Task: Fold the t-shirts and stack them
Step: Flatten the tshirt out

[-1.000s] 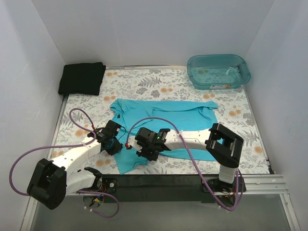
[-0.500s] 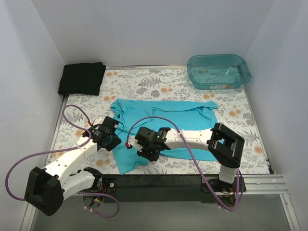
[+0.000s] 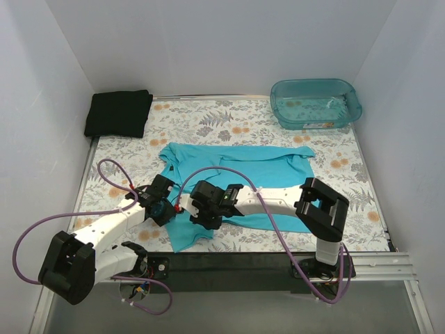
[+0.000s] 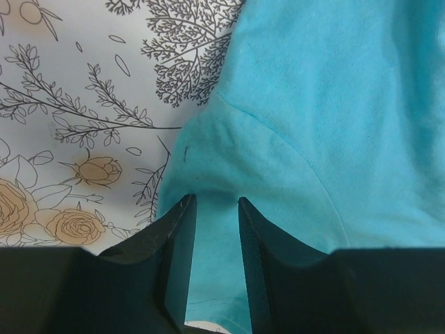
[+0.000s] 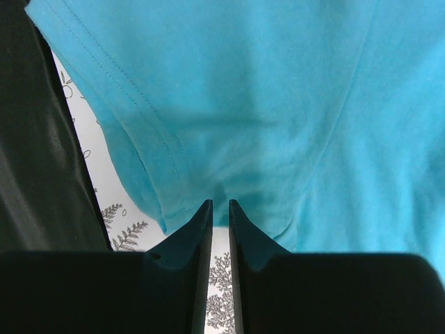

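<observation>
The turquoise t-shirt point(image 3: 243, 167) lies spread on the floral table, with a flap hanging toward the near edge. The black t-shirt point(image 3: 118, 113) lies folded at the back left corner. My left gripper point(image 3: 168, 206) is at the turquoise shirt's left edge. In the left wrist view its jaws point(image 4: 212, 203) are partly open, with a fold of the turquoise cloth point(image 4: 334, 104) between them. My right gripper point(image 3: 195, 210) is just to its right. Its jaws point(image 5: 220, 203) are nearly closed, with the turquoise cloth point(image 5: 264, 83) just beyond their tips.
A translucent teal plastic tub point(image 3: 316, 103) stands at the back right. White walls enclose the table on three sides. The left arm's black body point(image 5: 42, 139) shows close beside the right gripper. Purple cables loop over both arms.
The left gripper lifted back and left, then returned to the shirt's left edge. The right gripper shifted a little to the left, toward the left gripper.
</observation>
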You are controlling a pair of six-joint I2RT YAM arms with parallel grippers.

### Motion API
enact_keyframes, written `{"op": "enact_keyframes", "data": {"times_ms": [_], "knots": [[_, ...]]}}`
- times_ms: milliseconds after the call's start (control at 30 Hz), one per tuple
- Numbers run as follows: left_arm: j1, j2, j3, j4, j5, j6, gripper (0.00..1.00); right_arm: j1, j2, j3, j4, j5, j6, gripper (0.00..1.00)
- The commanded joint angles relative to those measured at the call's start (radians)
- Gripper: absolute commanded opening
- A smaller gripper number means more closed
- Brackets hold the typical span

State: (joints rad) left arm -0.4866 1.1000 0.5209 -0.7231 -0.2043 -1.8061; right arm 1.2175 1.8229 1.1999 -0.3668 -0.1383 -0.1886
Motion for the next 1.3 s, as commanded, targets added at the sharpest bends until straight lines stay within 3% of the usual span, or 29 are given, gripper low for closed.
{"op": "enact_keyframes", "data": {"times_ms": [0,400,933,1100,1267], "knots": [[0.000,-0.011,-0.019,-0.001,-0.035,-0.041,0.30,0.000,0.036,0.009,0.028,-0.055,-0.051,0.18],[-0.001,0.032,0.019,-0.061,-0.076,-0.019,0.29,-0.001,0.047,-0.072,-0.106,-0.007,-0.117,0.18],[-0.001,-0.041,0.071,-0.165,-0.014,-0.047,0.29,0.011,-0.027,-0.096,-0.178,-0.153,-0.111,0.19],[-0.001,-0.103,0.183,-0.226,-0.108,-0.004,0.37,0.014,-0.054,-0.059,-0.222,-0.112,-0.094,0.23],[-0.001,-0.036,0.321,-0.205,-0.214,0.109,0.46,-0.018,-0.123,-0.016,-0.221,-0.009,-0.062,0.30]]}}
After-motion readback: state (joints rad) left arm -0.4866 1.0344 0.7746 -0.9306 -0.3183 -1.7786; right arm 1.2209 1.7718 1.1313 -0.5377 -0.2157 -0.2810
